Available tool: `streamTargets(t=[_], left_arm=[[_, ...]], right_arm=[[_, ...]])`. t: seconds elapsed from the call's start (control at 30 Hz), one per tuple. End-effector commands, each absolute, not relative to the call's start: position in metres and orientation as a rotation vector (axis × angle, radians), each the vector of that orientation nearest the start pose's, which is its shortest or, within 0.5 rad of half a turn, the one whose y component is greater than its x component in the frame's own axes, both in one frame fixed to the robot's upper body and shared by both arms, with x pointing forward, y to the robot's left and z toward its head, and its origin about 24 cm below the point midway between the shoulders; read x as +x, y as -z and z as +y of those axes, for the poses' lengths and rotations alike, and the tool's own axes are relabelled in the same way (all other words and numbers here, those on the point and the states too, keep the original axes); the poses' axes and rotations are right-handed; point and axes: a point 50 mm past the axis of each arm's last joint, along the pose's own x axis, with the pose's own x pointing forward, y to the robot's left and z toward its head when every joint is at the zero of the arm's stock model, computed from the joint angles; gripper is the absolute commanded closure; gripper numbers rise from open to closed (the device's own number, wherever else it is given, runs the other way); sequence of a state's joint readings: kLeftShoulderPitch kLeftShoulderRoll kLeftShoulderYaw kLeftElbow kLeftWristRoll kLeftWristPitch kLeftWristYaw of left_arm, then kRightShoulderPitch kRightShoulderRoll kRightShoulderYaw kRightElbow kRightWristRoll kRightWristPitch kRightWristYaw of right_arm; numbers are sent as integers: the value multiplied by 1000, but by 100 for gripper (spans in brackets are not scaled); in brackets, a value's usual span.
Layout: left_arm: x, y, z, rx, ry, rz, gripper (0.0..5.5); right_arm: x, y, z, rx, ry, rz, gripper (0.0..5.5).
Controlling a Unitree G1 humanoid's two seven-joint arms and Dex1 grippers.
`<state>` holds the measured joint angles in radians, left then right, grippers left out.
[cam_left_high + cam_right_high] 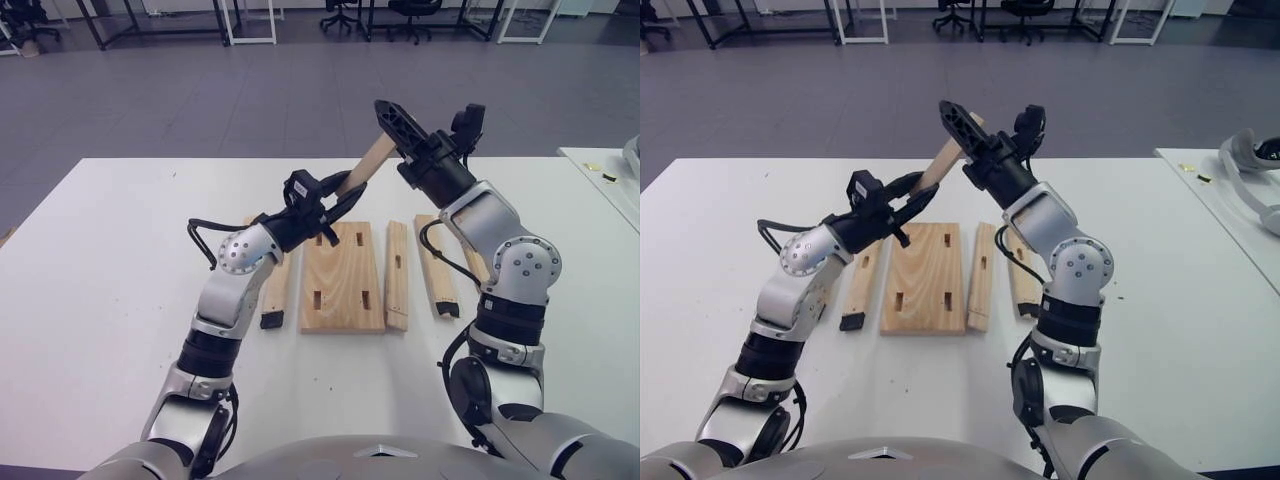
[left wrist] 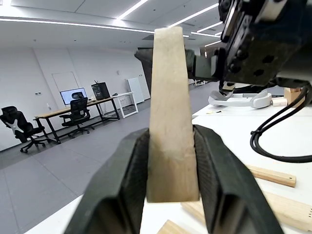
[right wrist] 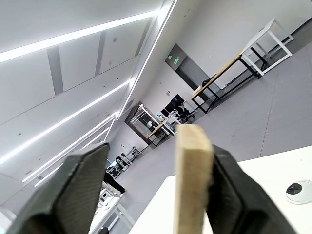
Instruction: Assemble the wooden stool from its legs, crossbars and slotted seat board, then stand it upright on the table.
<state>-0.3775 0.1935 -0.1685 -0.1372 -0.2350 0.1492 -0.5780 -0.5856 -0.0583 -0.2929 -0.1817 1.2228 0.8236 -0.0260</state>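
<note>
Raised wooden bar [image 1: 366, 163] between two grippers
Lower end clamped in the left gripper [image 2: 171, 135]; the right gripper [image 3: 156, 156], spread, straddles the top.

Head stereo fwd/down over table [image 1: 100, 250]; wrist cams close (facing up).

Both arms are raised with elbows bent, the left tool [image 1: 338, 196] clamped on the lower end of a slanting wooden piece [image 1: 368, 162], the right tool [image 1: 392, 118] spread apart around its upper end.
</note>
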Motion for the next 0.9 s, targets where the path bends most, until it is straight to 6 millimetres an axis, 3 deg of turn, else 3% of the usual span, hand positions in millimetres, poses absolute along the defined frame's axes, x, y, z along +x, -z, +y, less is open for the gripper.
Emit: streamTargets(t=[0.03,0.23,0.37,0.47,0.57,0.77,0.9], left_arm=[[289,-153,88,145,870,-310,422],[290,-150,88,179,862,-311,422],[291,-152,88,185,850,-327,422],[291,-152,88,189,846,-327,422],[292,-142,91,213,838,-269,422],[299,-124,123,242,653,-199,275],[309,-122,143,243,474,-198,273]], right_arm=[[298,-215,-116,907,-751,-9,325],[296,-215,-115,894,-741,2,441],[299,-204,-116,838,-685,40,491],[301,-195,-120,789,-631,50,505],[303,-185,-137,655,-453,-1,507],[266,-154,-168,682,-59,-59,508],[259,-132,-177,709,62,-39,508]])
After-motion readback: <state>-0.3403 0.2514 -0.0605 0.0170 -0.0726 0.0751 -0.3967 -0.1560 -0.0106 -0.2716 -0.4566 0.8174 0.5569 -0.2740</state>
